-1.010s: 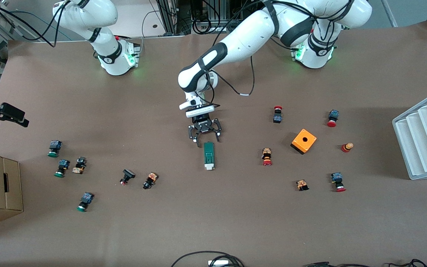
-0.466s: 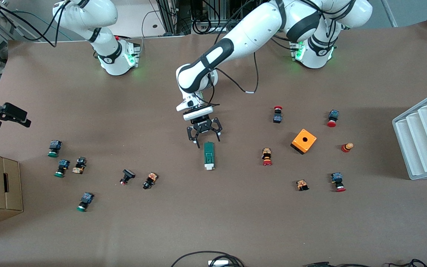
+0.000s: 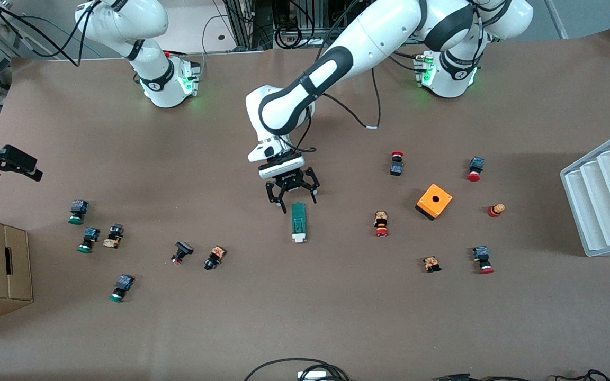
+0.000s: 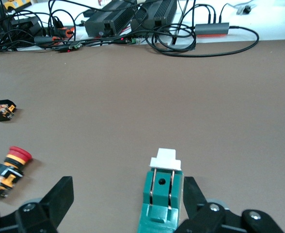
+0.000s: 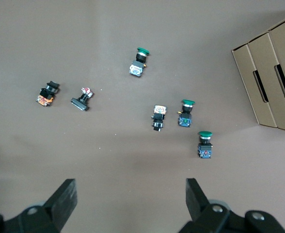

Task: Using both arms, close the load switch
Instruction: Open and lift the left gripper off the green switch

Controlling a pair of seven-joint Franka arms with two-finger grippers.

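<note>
Green load switch (image 3: 298,222) under open left pincer (image 3: 292,196), orange box (image 3: 434,201) well apart, right pincer (image 5: 128,204) open

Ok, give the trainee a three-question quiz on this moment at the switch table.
1. True or false: the left gripper is shut on the load switch.
2. The orange box lies toward which arm's end of the table? A) left arm's B) right arm's
3. Fill in: the right gripper hangs open over bare table near the ____-capped buttons.

Key: 1 false, its fingers are well above the switch, open. 2 A. 3 green.
</note>
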